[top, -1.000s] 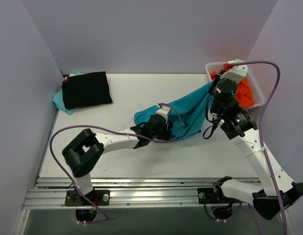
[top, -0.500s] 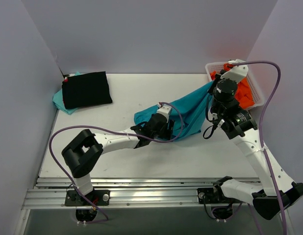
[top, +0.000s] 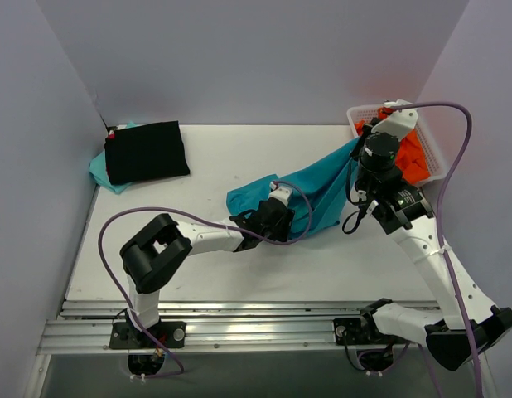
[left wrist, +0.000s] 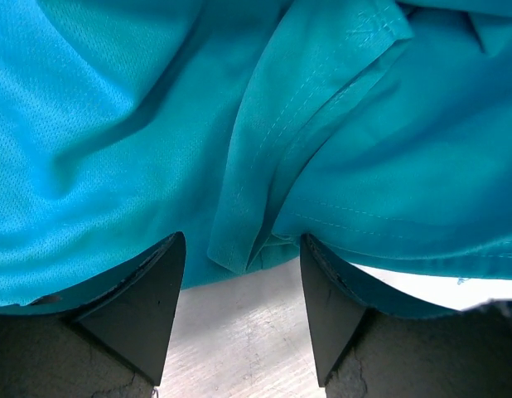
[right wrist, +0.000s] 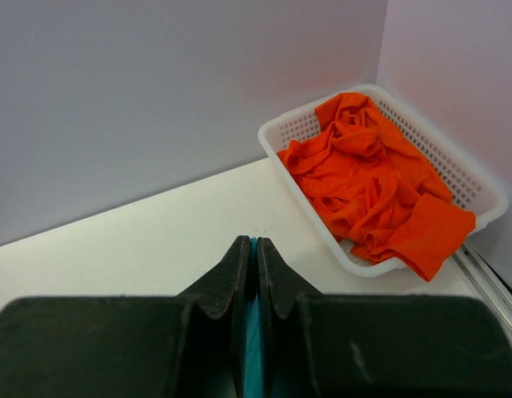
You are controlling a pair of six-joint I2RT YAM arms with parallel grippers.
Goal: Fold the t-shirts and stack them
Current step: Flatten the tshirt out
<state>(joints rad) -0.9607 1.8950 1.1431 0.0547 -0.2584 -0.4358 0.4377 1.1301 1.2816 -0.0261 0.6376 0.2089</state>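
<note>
Teal shirt [top: 322,192] hung stretched across mid-table, one corner pinched in the shut right gripper [right wrist: 256,253] beside the basket [right wrist: 475,186] of orange shirts [right wrist: 372,186]. Left gripper [left wrist: 242,269] lay open at its crumpled hem. Black shirt [top: 145,151] sat folded far left.

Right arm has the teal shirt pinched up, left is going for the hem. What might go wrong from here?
1. The left gripper is open with several bunched folds of the teal shirt between its fingers; it may grab extra layers.
2. The right gripper pinches only a thin edge, which might slip.
3. The shirt hangs near the basket and might snag on it.
</note>
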